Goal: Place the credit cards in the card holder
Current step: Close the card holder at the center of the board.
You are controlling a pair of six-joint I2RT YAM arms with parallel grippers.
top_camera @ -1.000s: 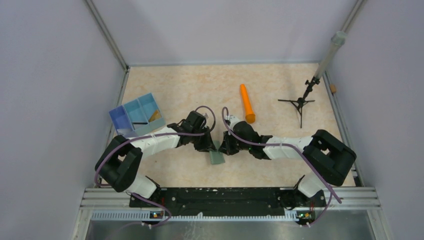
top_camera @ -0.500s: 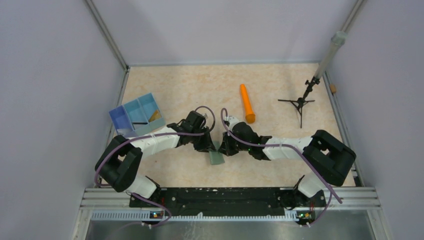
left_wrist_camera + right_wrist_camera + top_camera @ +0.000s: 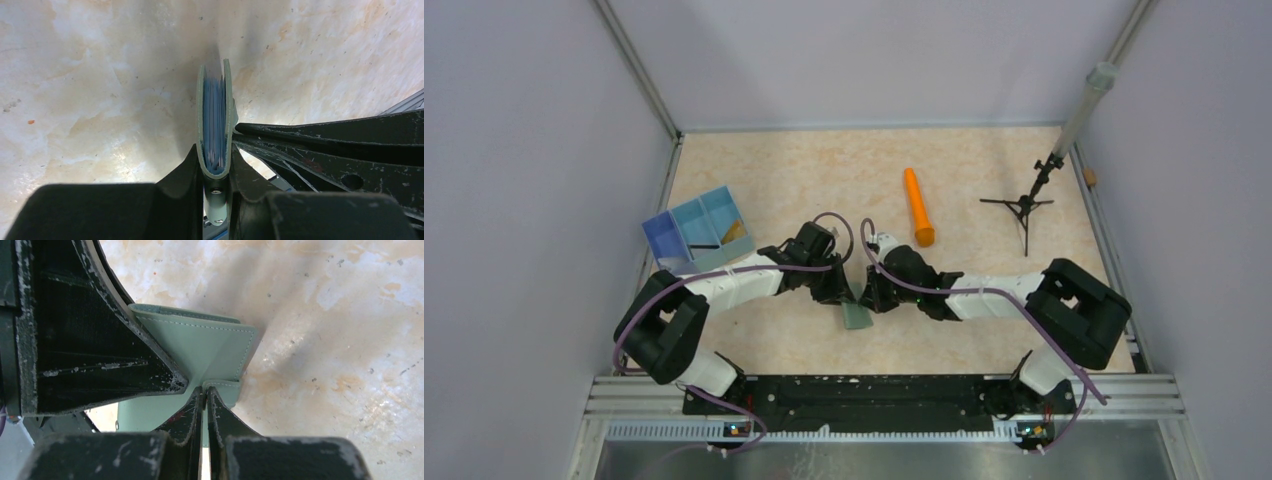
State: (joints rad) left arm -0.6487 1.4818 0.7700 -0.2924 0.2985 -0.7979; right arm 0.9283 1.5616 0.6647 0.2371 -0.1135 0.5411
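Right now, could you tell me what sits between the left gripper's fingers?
The card holder, edge-on; the left wrist view shows the left gripper clamped on it.

Lab cell: plain walls (image 3: pixel 524 150), railed table (image 3: pixel 824 170)

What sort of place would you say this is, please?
Probably a robotics lab test cell: a marbled table enclosed by grey panels, aluminium rails at the near edge, and a tripod holding a pole.
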